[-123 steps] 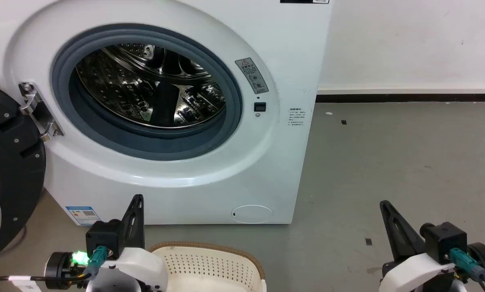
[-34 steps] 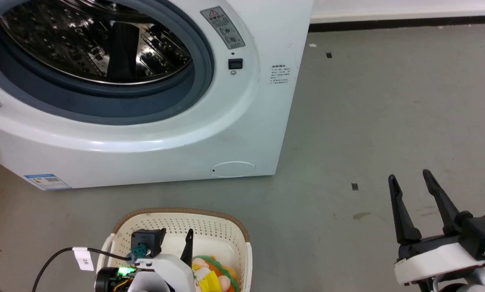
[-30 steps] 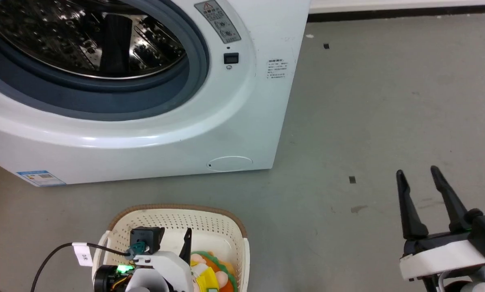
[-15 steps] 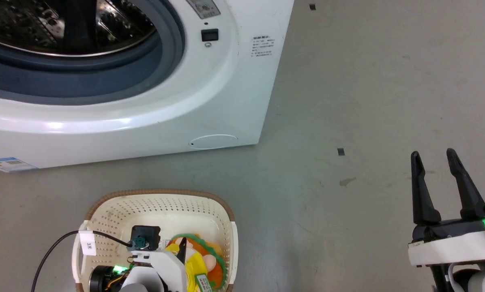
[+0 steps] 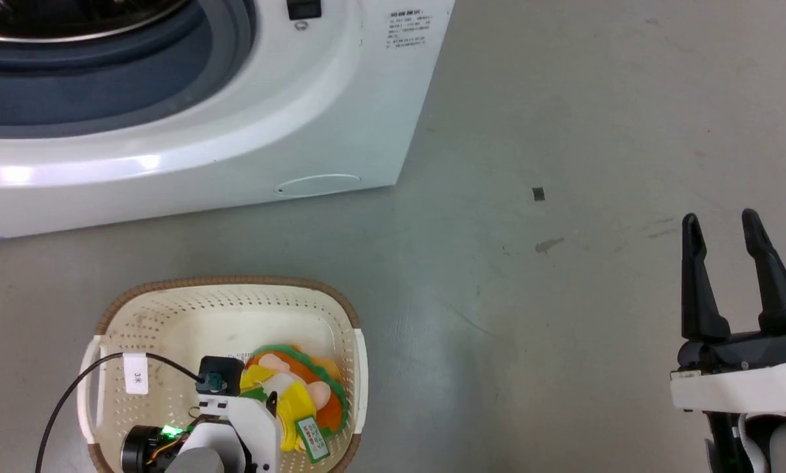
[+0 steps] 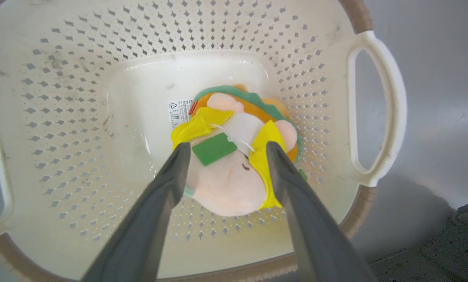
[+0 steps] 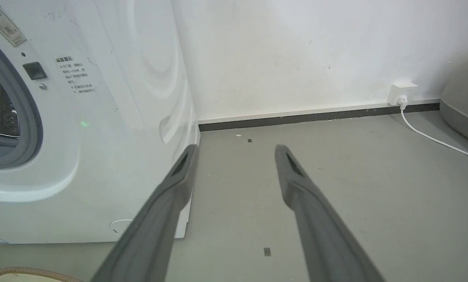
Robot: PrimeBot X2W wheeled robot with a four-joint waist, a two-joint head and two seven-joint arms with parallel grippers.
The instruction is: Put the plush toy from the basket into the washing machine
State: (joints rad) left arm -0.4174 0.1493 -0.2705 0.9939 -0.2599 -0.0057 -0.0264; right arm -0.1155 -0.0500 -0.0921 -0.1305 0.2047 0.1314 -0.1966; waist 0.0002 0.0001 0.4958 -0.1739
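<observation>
Left gripper (image 6: pixel 226 147): fingers parted moderately wide, inside basket (image 6: pixel 81 58), straddling plush toy (image 6: pixel 230 188); contact unclear, not clamped.
Plush toy: on basket bottom, near right-hand wall, green tag up.
Right gripper (image 5: pixel 720 220): fingers parted, empty, above floor (image 5: pixel 564 98).
Washing machine (image 5: pixel 235 144): beyond basket.

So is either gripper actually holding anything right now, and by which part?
Nothing yet. The left gripper is open, straddling the plush burger toy in the basket; the right gripper is open and empty.
</observation>
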